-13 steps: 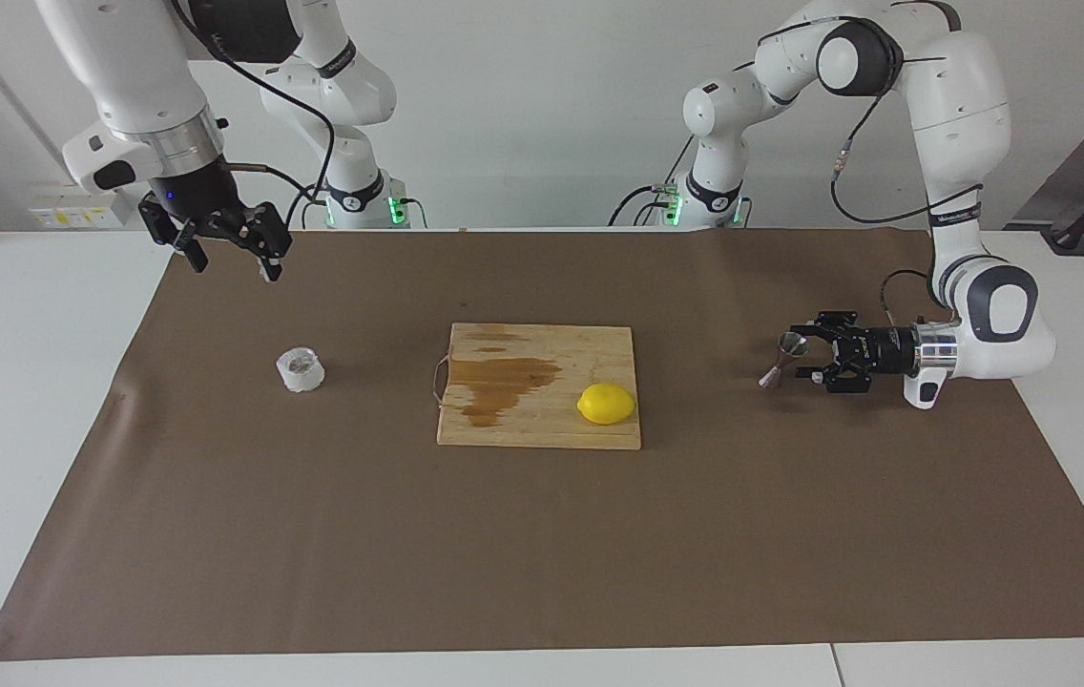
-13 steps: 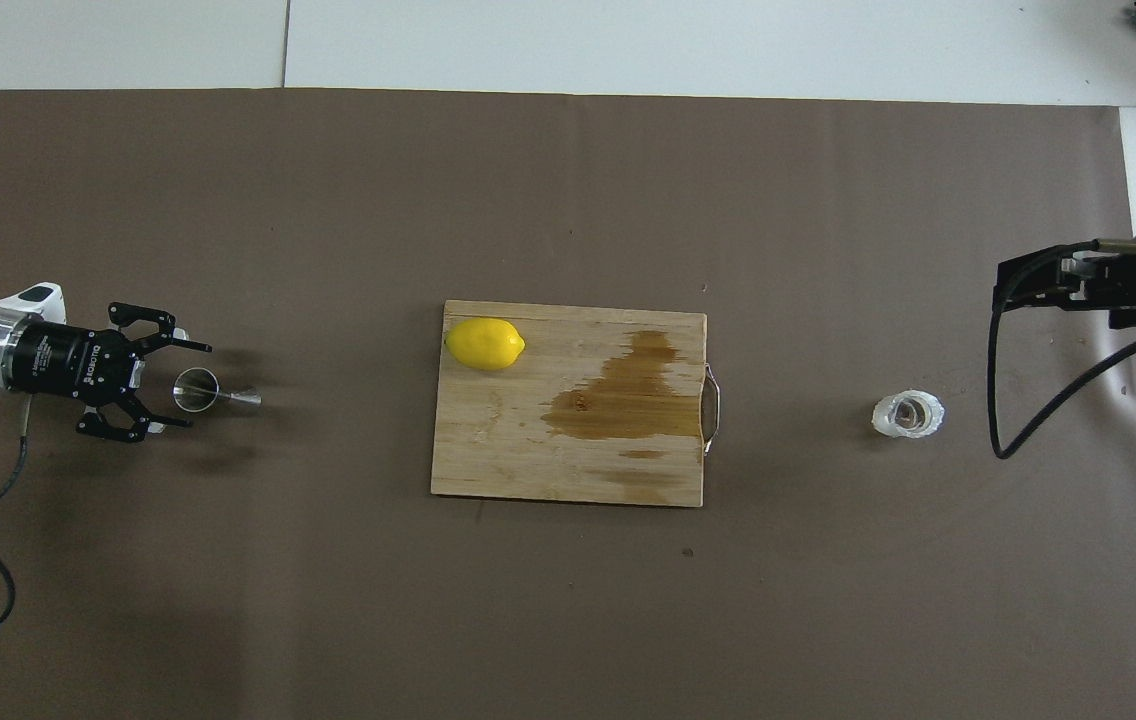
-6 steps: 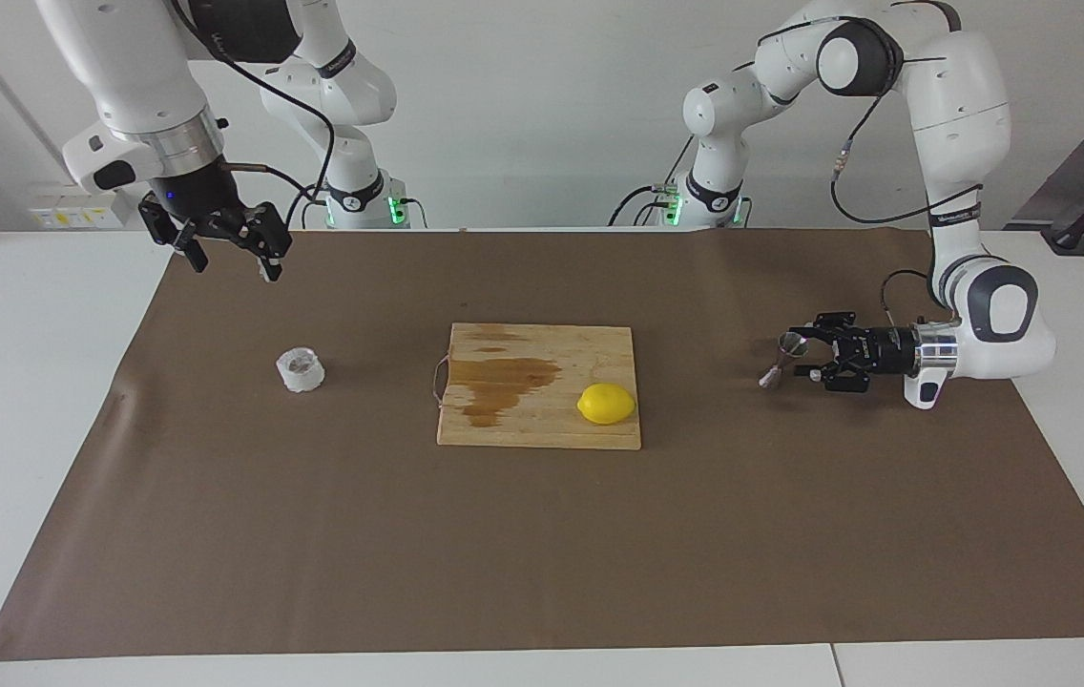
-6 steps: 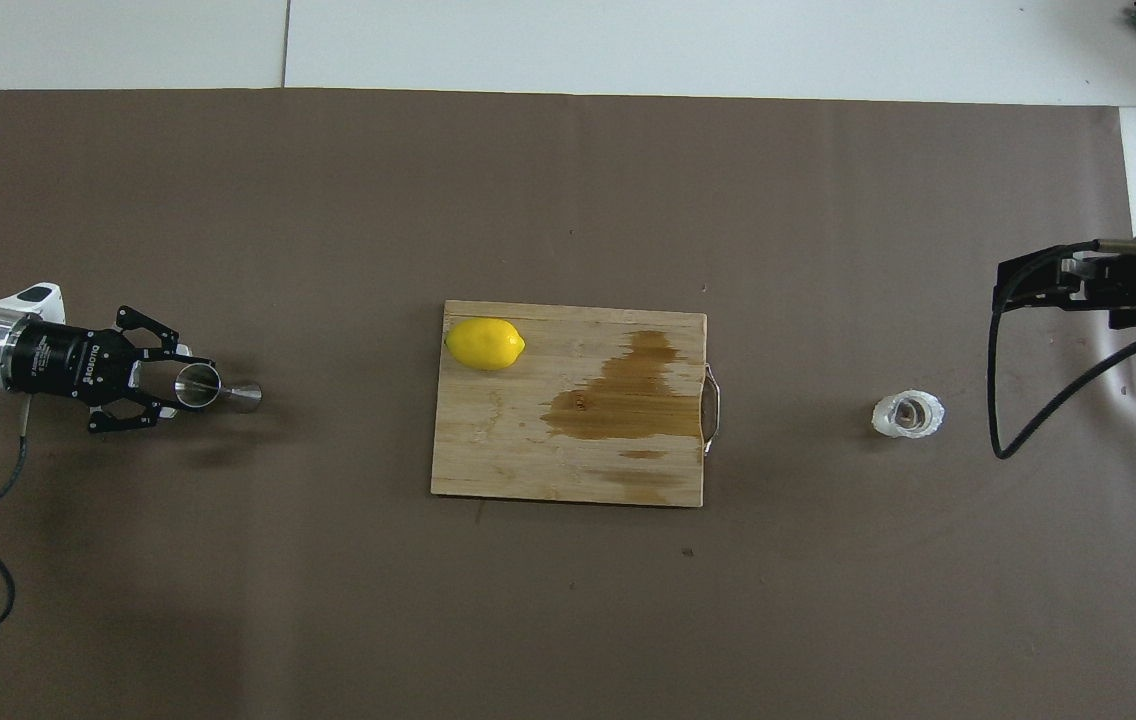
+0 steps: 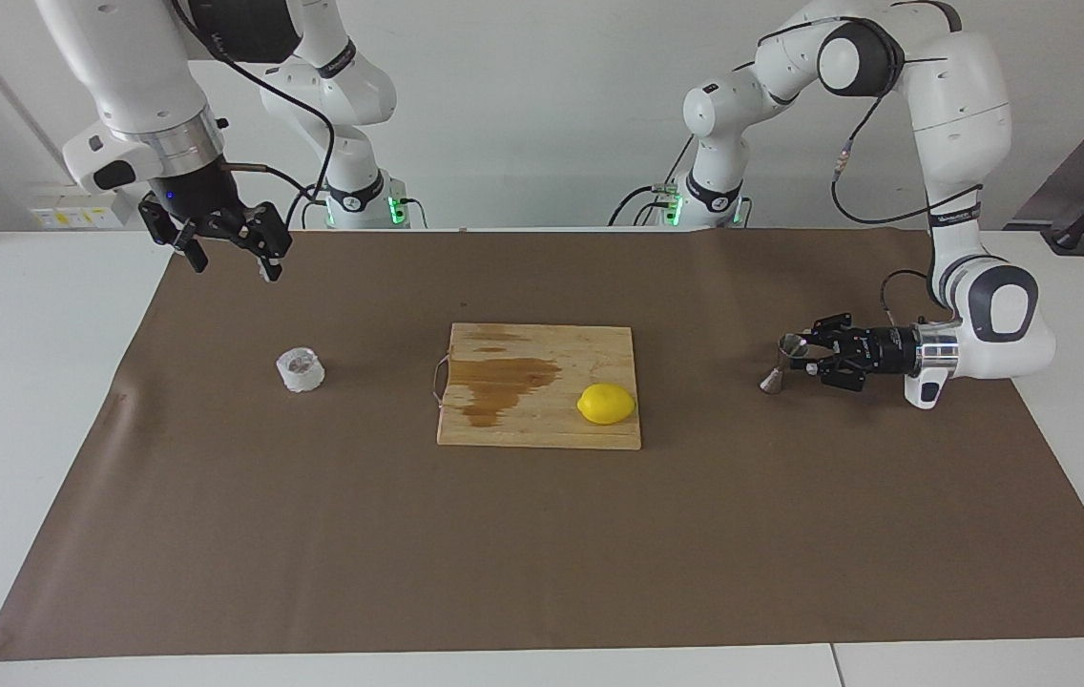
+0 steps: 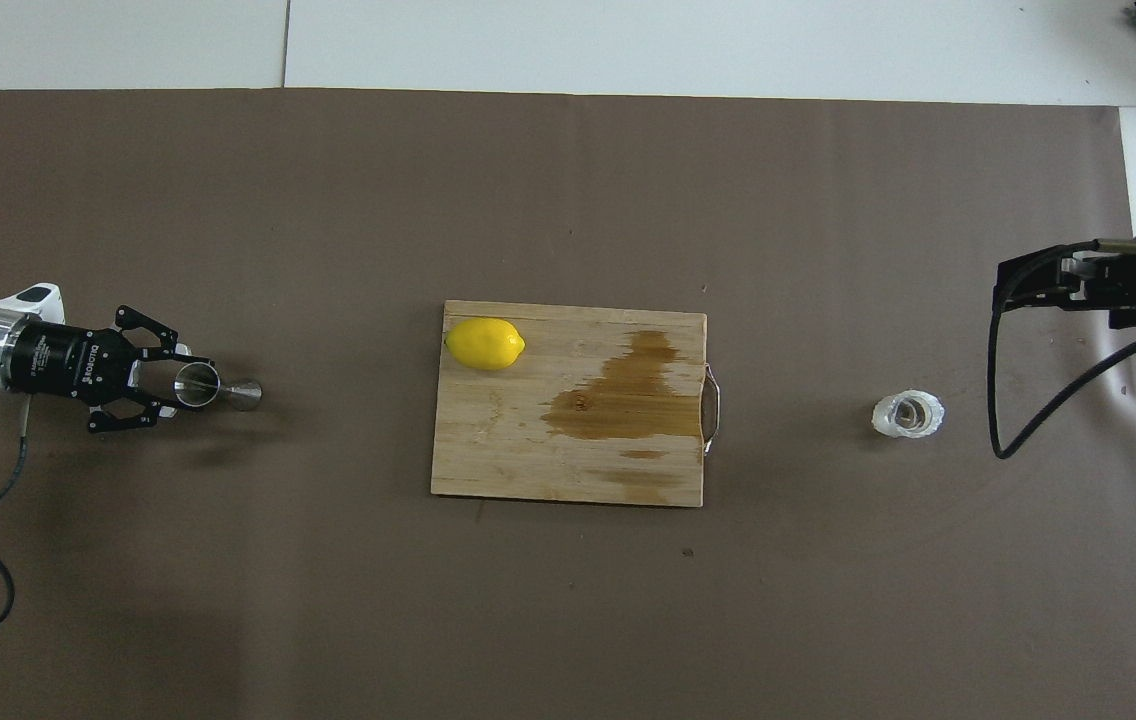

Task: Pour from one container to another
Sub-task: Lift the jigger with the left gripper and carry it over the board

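While the left hand [image 5: 804, 355] lies low and level over the brown mat [image 5: 542, 534] at the left arm's end of the desk [image 5: 17, 401], its fingers are clamped on the upper cone of the steel jigger [image 5: 783, 362], which stands upright with its foot on or just above the mat; which of the two cannot be told. In the overhead view the jigger [image 6: 213, 389] sits at the tips of that hand [image 6: 173, 388], with its base toward the cutting board. The wooden cutting board [image 5: 523, 420] lies in the middle of the mat, well apart from the jigger, with a dark wet stain across it and a yellow lemon [image 5: 606, 404] resting on the part toward the left arm's end. The ribbed whitish cup [image 5: 300, 369] stands upright on the mat toward the right arm's end, untouched. The right hand [image 5: 235, 256] hangs high in the air, its fingers spread apart and holding nothing, over the mat near the cup.
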Robot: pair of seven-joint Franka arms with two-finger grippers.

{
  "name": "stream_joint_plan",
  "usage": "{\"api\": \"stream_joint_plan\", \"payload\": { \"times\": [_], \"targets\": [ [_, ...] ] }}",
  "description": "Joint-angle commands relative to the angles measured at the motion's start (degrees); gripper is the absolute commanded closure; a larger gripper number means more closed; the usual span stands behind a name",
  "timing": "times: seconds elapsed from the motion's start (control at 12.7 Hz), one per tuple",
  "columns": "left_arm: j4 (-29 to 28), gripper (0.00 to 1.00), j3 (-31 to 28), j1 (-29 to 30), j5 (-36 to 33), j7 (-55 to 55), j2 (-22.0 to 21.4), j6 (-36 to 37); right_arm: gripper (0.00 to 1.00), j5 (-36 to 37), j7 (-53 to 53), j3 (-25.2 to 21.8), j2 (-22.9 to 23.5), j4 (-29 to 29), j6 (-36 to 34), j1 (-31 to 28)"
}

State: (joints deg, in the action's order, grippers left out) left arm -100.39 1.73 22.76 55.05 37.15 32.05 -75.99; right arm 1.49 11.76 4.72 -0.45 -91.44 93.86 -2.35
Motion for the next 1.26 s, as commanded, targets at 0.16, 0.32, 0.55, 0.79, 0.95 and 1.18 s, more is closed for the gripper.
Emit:
{"api": "stream_joint_plan", "payload": {
  "times": [0.16, 0.32, 0.55, 0.79, 0.95, 1.18],
  "targets": [
    [-0.5, 1.00, 0.7, 0.8, 1.7, -0.1, -0.1, 0.1, 0.00, 0.0, -1.4, 0.4, 0.3, 1.0, -1.3, -0.5],
    [-0.5, 1.00, 0.7, 0.7, 1.8, 0.0, -0.1, 0.1, 0.00, 0.0, -1.4, 0.4, 0.3, 1.0, -1.3, -0.5],
    [-0.2, 1.00, 1.1, 0.4, 3.4, 1.8, -0.2, 2.5, 0.00, 0.0, -1.4, 0.4, 0.3, 1.0, -1.3, -0.5],
    [-0.6, 1.00, 3.6, -1.1, 5.7, 2.5, -2.2, 3.0, 0.00, 0.0, -1.4, 0.4, 0.3, 1.0, -1.3, -0.5],
    [-3.0, 1.00, 3.7, -4.3, 10.3, 2.8, -5.4, 2.7, 0.00, 0.0, -1.4, 0.4, 0.3, 1.0, -1.3, -0.5],
    [-8.7, 1.00, 3.6, -9.5, 14.5, 8.2, -12.0, -2.4, 0.00, 0.0, -1.4, 0.4, 0.3, 1.0, -1.3, -0.5]
  ]
}}
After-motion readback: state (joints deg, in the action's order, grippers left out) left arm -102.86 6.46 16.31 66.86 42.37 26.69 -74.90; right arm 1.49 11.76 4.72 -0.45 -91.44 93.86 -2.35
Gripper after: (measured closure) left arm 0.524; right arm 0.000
